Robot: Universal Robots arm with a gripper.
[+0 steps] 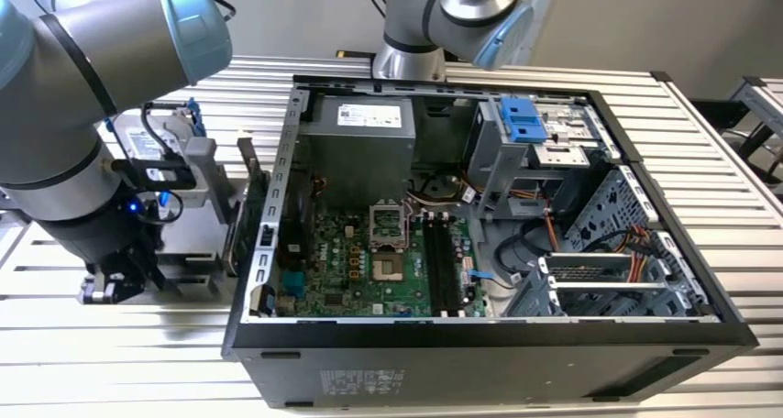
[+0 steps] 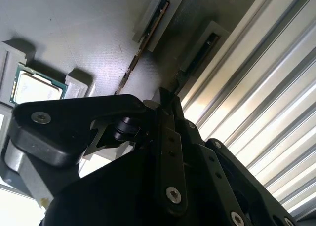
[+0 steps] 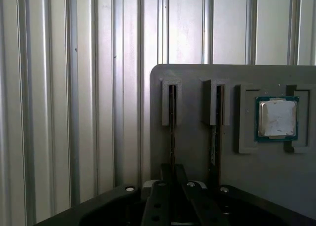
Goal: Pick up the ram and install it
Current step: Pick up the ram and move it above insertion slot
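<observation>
Ribbed metal desk (image 3: 74, 112) carries a grey tray (image 3: 197, 152). The ram (image 3: 172, 127) stands on edge in the slot nearest its rim, and my gripper (image 3: 173, 174) pinches its upper edge. Light, stiff and probably fragile, so best held by its flat sides.

Bkgd: work table (image 1: 734, 189) of ribbed silver metal slats lies directly below the gripper (image 1: 116, 285) & spreads out on every side of it. Slats catch strong light. In the second wrist view, bright white glare bands (image 2: 261, 83) run just beside the gripper. Well apart from it, past the table's back edge, there's a plain grey wall (image 1: 636, 24). At the exterior view's right edge, far from the gripper, sits the corner of a 2nd slatted table (image 1: 765, 106), w/ a darker gap betw. the two.
</observation>
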